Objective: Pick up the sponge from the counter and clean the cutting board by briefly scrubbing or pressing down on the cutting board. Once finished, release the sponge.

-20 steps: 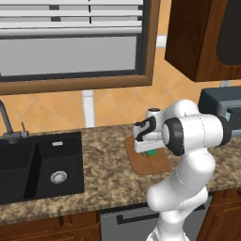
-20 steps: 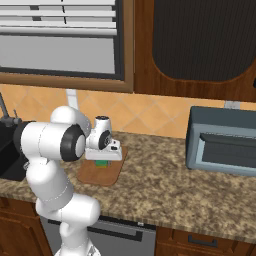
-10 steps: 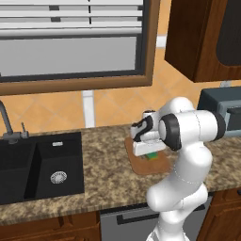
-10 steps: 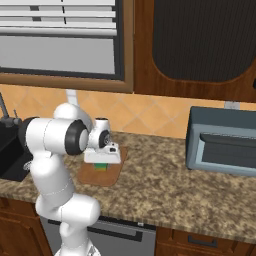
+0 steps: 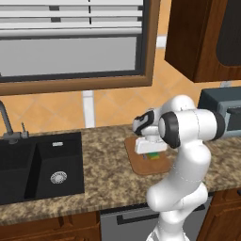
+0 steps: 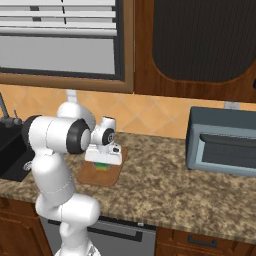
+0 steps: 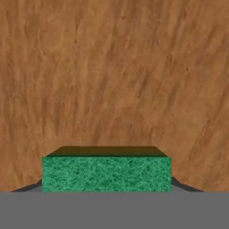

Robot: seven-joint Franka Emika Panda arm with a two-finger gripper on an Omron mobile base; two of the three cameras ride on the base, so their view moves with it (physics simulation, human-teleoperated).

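The arm bends low over the board (image 5: 141,162), which lies flat on the granite bench (image 5: 108,183) between the black sink (image 5: 37,164) and a grey appliance (image 6: 220,142) at the far end. The gripper (image 5: 150,151) points down at the board. The sponge (image 7: 106,173) sits between the fingers, its green face toward the hand camera, wood grain close behind it. Green shows under the hand from both base cameras. Fingers appear closed on the sponge; contact with the board cannot be confirmed.
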